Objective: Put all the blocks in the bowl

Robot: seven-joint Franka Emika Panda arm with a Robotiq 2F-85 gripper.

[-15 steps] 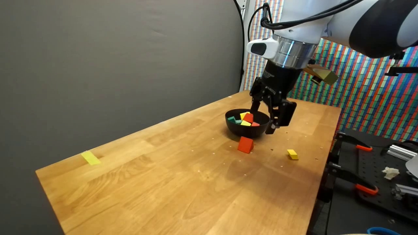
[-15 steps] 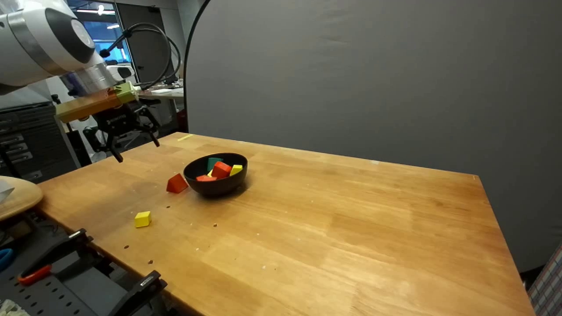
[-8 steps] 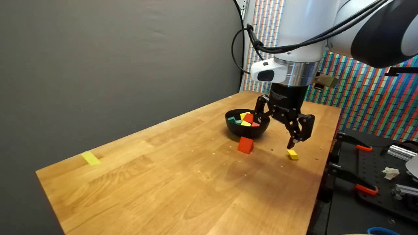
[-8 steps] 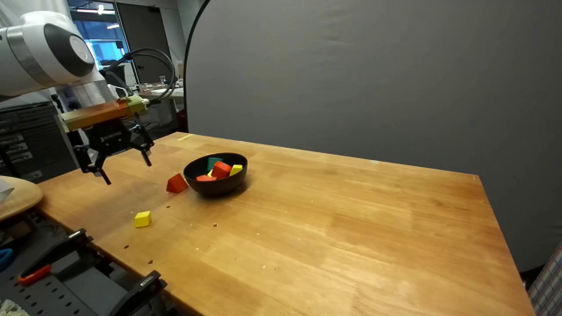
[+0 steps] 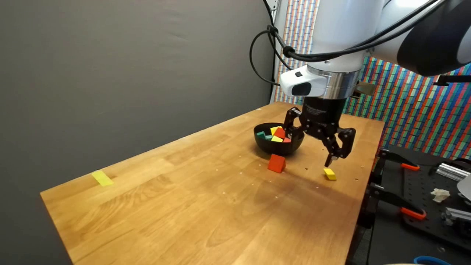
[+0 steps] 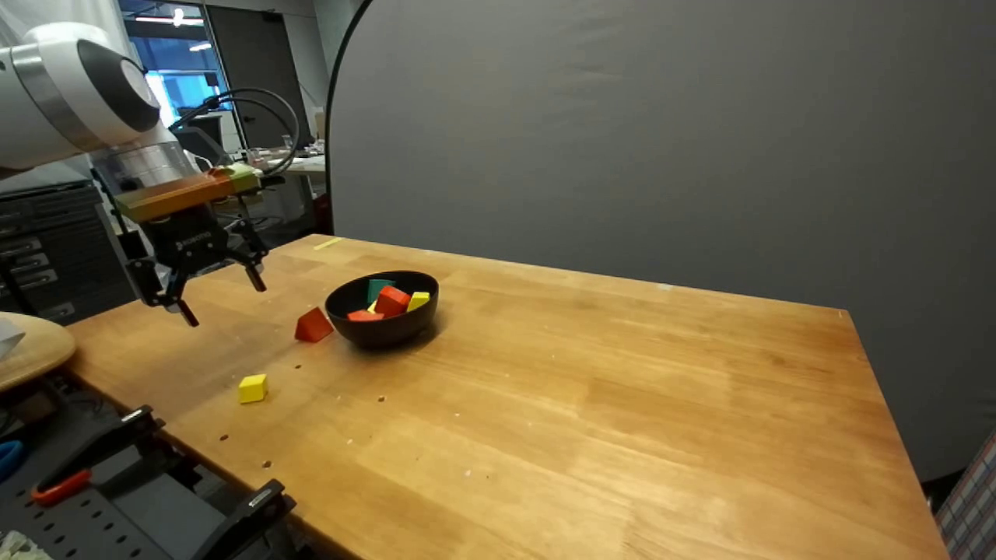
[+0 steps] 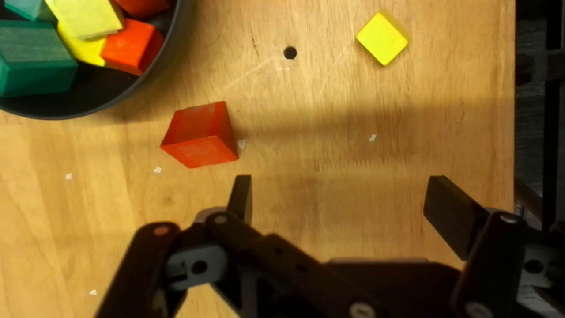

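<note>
The round black bowl (image 5: 278, 148) holds several blocks: in the wrist view a green block (image 7: 37, 66), a yellow block (image 7: 90, 17) and a red block (image 7: 131, 45) lie among them. A red, slant-sided block (image 7: 201, 139) rests on the wooden table just outside the bowl. Farther off, near the table's edge, lies a small yellow block (image 7: 382, 39), also seen in both exterior views. My gripper (image 7: 339, 185) hangs above the table, its jaws wide apart with only bare wood showing between them. Both loose blocks appear beyond its fingertips in the wrist view.
A flat yellow strip (image 5: 102, 178) is stuck on the table near its border. Beside the table edge, black clamps (image 5: 397, 203) with orange parts sit on a dark bench. A round wooden board (image 6: 35, 354) stands by that edge. A grey screen (image 6: 622, 140) rises behind the table.
My gripper has come down from a tilted pose near the bowl to a more upright one, mostly in the first half second; since then it has shifted slightly. Blocks and bowl have not moved.
</note>
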